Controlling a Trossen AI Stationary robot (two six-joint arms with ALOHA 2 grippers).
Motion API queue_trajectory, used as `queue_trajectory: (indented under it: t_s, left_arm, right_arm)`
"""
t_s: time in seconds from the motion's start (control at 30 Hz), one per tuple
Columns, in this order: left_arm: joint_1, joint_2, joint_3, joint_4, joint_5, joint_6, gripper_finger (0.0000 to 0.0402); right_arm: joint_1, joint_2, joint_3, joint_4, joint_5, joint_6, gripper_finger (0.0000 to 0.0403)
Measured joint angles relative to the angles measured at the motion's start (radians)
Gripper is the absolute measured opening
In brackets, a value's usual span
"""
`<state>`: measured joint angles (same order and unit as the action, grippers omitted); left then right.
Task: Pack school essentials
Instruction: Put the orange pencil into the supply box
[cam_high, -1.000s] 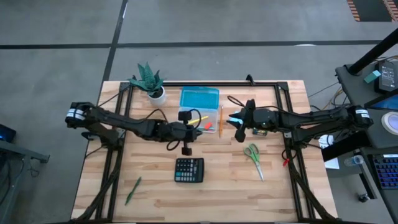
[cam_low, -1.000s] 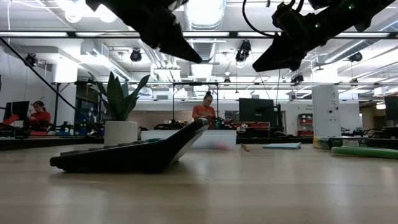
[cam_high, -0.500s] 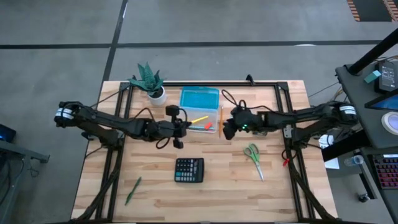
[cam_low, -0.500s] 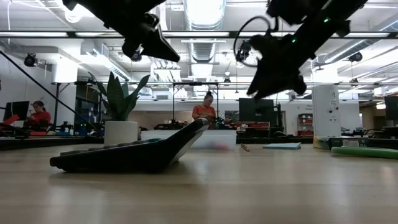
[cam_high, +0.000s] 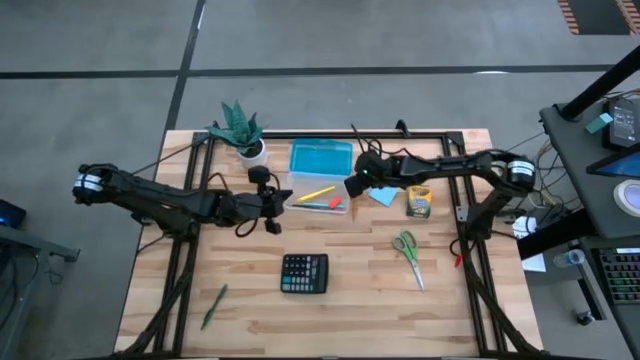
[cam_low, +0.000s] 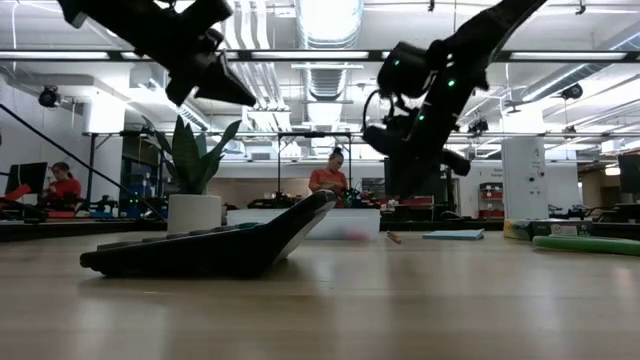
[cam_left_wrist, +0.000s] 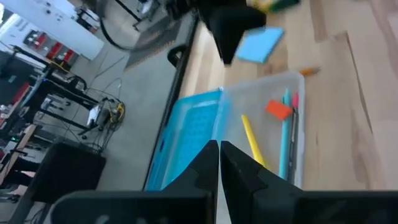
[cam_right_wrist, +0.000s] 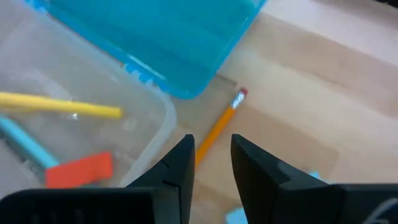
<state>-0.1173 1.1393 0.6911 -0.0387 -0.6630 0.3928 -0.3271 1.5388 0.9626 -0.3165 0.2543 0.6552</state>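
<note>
A clear tray (cam_high: 322, 208) with its blue lid (cam_high: 321, 158) open at the far side holds a yellow pencil (cam_right_wrist: 62, 106), a light-blue pen and a red-orange piece (cam_right_wrist: 78, 169). An orange pencil (cam_right_wrist: 219, 132) lies flat on the table along the tray's right wall. My right gripper (cam_right_wrist: 211, 155) is open and low over that pencil, one finger on each side; I cannot tell whether it touches. My left gripper (cam_left_wrist: 219, 152) is shut, raised just left of the tray (cam_high: 285, 198). The light-blue note pad (cam_high: 381, 196), yellow crayon box (cam_high: 418, 202), green-handled scissors (cam_high: 407, 255) and green pen (cam_high: 213, 305) lie flat on the table.
A black calculator (cam_high: 304, 272) lies near the table's middle, toward the near edge. A green plant in a white pot (cam_high: 243, 135) stands at the far left. A black frame rail (cam_high: 430, 136) runs along the far edge. People sit in the room beyond.
My left gripper has drawn back toward the table's left, away from the tray. My right gripper has moved toward the left and far edge and come down beside the tray, over the orange pencil, uncovering the note pad and the crayon box.
</note>
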Motion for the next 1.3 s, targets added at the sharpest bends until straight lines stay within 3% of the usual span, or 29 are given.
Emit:
queue_trajectory:
  t_s: [0.4,1.07,1.3]
  left_arm:
    - [0.000,-0.087,-0.043,0.011,0.000,-0.022,0.0000]
    - [0.000,-0.086,-0.042,0.016,0.001,-0.023,0.0000]
    - [0.000,-0.086,-0.042,0.016,0.001,-0.023,0.0000]
  right_arm:
    - [-0.025,0.127,0.052,-0.008,0.000,-0.044,0.0079]
    - [-0.017,0.133,0.025,0.068,0.010,-0.021,0.0078]
    - [-0.011,0.133,0.007,0.071,0.061,-0.010,0.0078]
